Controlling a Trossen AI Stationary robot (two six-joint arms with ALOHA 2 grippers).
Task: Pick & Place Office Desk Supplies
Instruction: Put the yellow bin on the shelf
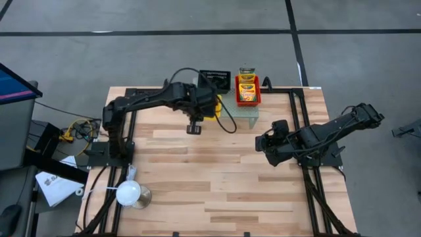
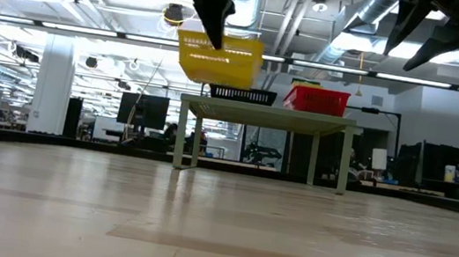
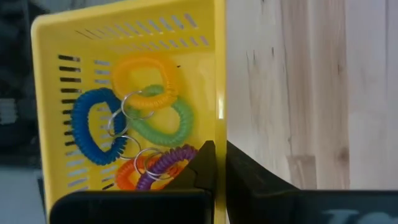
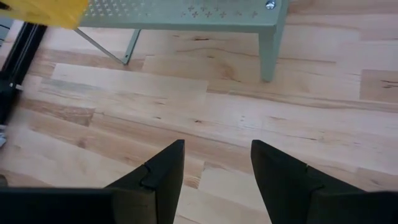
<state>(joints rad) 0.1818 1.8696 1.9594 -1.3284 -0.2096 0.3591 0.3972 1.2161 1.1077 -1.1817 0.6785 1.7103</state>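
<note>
Left end effector (image 3: 219, 163) pinches yellow bin (image 3: 124, 74) wall, bands (image 3: 134, 118) inside; keep it level. Right end effector (image 4: 217, 163) part open, idle.

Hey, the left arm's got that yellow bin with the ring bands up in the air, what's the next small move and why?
Probably carry it on toward the pale green shelf and lower it there. The left gripper has its jaws pinched on the wall of the yellow bin, which hangs above shelf height beside the black basket and red bin. The coloured bands lie inside. The right gripper waits open.
</note>
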